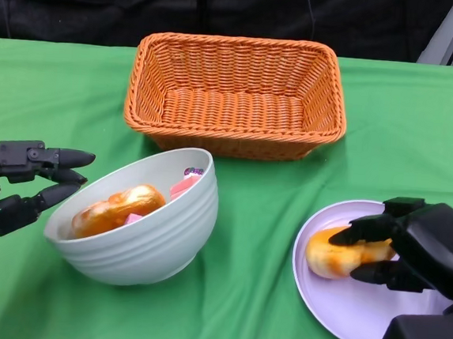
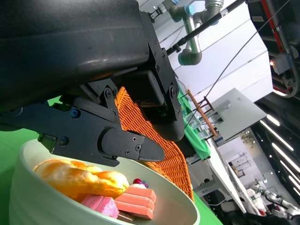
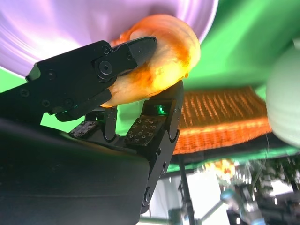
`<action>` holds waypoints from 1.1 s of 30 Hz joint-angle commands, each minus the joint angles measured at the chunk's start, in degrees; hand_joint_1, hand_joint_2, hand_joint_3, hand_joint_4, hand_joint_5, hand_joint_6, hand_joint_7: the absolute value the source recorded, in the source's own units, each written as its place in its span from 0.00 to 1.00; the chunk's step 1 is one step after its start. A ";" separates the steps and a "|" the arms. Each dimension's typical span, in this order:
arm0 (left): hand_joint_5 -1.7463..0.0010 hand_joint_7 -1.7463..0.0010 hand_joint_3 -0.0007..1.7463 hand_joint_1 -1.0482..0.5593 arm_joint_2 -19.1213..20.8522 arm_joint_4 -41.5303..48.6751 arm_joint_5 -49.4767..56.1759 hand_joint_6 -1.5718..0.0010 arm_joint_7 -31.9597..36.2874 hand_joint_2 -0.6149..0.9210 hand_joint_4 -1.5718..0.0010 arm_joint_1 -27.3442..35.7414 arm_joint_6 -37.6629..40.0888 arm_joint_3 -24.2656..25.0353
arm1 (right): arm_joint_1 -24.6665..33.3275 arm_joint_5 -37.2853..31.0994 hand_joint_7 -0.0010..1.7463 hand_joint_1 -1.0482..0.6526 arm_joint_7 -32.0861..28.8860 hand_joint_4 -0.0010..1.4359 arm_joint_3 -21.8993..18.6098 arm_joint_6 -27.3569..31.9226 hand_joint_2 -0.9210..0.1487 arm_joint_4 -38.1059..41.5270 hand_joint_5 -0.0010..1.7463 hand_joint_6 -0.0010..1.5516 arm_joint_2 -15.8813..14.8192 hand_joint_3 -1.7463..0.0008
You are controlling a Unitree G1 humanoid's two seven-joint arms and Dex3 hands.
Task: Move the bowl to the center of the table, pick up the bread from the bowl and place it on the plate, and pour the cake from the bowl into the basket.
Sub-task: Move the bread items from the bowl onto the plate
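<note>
Right hand (image 1: 394, 251) is pinching the bread (image 1: 332, 254) on the plate (image 1: 341, 306). Left hand (image 1: 18, 187) is hovering spread beside the bowl (image 1: 157, 239), which is holding another bread and cake (image 1: 184, 186); basket (image 1: 237, 91) is sitting behind.

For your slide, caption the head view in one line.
Right robot hand holds bread on the plate; left robot hand waits beside the bowl.

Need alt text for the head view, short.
Right hand holds a bread on the plate; open left hand sits beside a bowl with bread and cake. Basket behind.
</note>
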 commanded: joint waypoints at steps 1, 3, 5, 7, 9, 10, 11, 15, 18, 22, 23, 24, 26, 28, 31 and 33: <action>0.59 0.99 0.07 0.42 0.74 -0.09 0.03 0.32 0.23 1.00 0.44 -0.14 -0.85 0.41 | 0.51 -1.04 0.11 0.55 1.58 0.59 1.28 2.47 0.12 -0.95 0.67 0.73 -1.77 1.00; 0.59 0.99 0.07 0.42 0.78 -0.08 0.05 0.32 0.20 1.00 0.44 -0.15 -0.89 0.40 | 0.61 -1.61 0.09 0.54 2.87 0.59 2.17 3.76 0.11 -1.90 0.67 0.73 -2.29 1.00; 0.59 0.99 0.07 0.42 0.78 -0.20 -0.05 0.32 0.08 1.00 0.44 -0.08 -0.69 0.38 | 0.72 -1.76 0.06 0.54 4.54 0.60 2.97 4.97 0.11 -2.85 0.63 0.74 -2.82 1.00; 0.59 0.99 0.07 0.42 0.75 -0.26 -0.11 0.32 0.05 1.00 0.44 -0.05 -0.60 0.37 | 0.89 -1.54 0.05 0.53 5.48 0.61 3.27 5.71 0.10 -3.52 0.60 0.74 -3.05 1.00; 0.59 0.99 0.07 0.41 0.83 -0.24 0.26 0.31 0.35 1.00 0.44 -0.07 -0.84 0.37 | 1.80 -1.28 0.03 0.52 8.77 0.62 3.29 7.95 0.09 -6.57 0.52 0.73 -3.70 1.00; 0.59 0.99 0.07 0.41 0.85 -0.23 0.37 0.31 0.44 1.00 0.44 -0.07 -0.91 0.37 | 2.15 -1.15 0.02 0.51 9.87 0.63 3.29 8.76 0.08 -7.68 0.49 0.73 -3.91 1.00; 0.59 0.99 0.07 0.41 0.86 -0.27 0.31 0.31 0.38 1.00 0.44 -0.07 -0.87 0.37 | 2.70 -1.08 0.02 0.51 11.98 0.64 3.33 10.09 0.08 -9.46 0.48 0.73 -4.28 1.00; 0.59 0.99 0.07 0.42 0.90 -0.27 -0.09 0.31 -0.07 1.00 0.44 -0.08 -0.79 0.38 | 4.80 -0.90 0.00 0.49 19.99 0.61 3.56 14.65 0.06 -17.19 0.17 0.57 -5.74 1.00; 0.60 0.99 0.07 0.41 0.91 -0.28 -0.34 0.31 -0.33 1.00 0.44 -0.08 -0.75 0.36 | 6.24 -1.36 0.00 0.46 26.80 0.56 3.59 18.79 0.07 -24.74 0.08 0.48 -6.86 1.00; 0.60 0.99 0.07 0.41 0.97 -0.42 0.47 0.30 0.59 1.00 0.44 -0.03 -0.84 0.40 | 7.88 -2.87 0.00 0.39 34.23 0.47 3.06 24.74 0.09 -34.28 0.02 0.38 -7.54 1.00; 0.60 0.99 0.07 0.41 0.98 -0.39 0.59 0.30 0.69 1.00 0.44 -0.03 -0.90 0.41 | 8.18 -3.19 0.00 0.38 35.33 0.46 2.92 25.75 0.10 -35.77 0.01 0.37 -7.56 1.00; 0.60 0.99 0.07 0.41 0.90 -0.32 0.62 0.30 0.71 1.00 0.44 -0.10 -0.90 0.40 | 8.60 -3.18 0.00 0.37 37.44 0.45 2.50 27.40 0.10 -38.25 0.01 0.36 -7.60 1.00; 0.60 0.98 0.07 0.41 0.82 -0.17 0.94 0.30 0.98 1.00 0.44 -0.21 -0.86 0.40 | 9.45 -3.04 0.00 0.35 40.67 0.42 1.60 30.09 0.10 -42.59 0.00 0.32 -7.72 1.00; 0.59 0.98 0.07 0.41 0.81 0.04 1.49 0.29 1.45 1.00 0.44 -0.33 -1.10 0.45 | 10.12 -3.06 0.00 0.33 43.00 0.41 0.84 32.06 0.10 -46.00 0.00 0.31 -7.78 1.00; 0.59 0.98 0.07 0.42 0.76 0.31 1.34 0.29 1.10 1.00 0.45 -0.49 -1.25 0.49 | 11.27 -2.65 0.00 0.32 44.12 0.41 -0.44 33.55 0.11 -49.60 0.00 0.30 -7.61 1.00; 0.59 0.98 0.07 0.42 0.70 0.35 1.16 0.29 0.88 1.00 0.45 -0.52 -1.16 0.49 | 11.93 -1.96 0.00 0.32 44.21 0.42 -1.31 33.98 0.11 -51.29 0.00 0.31 -7.45 1.00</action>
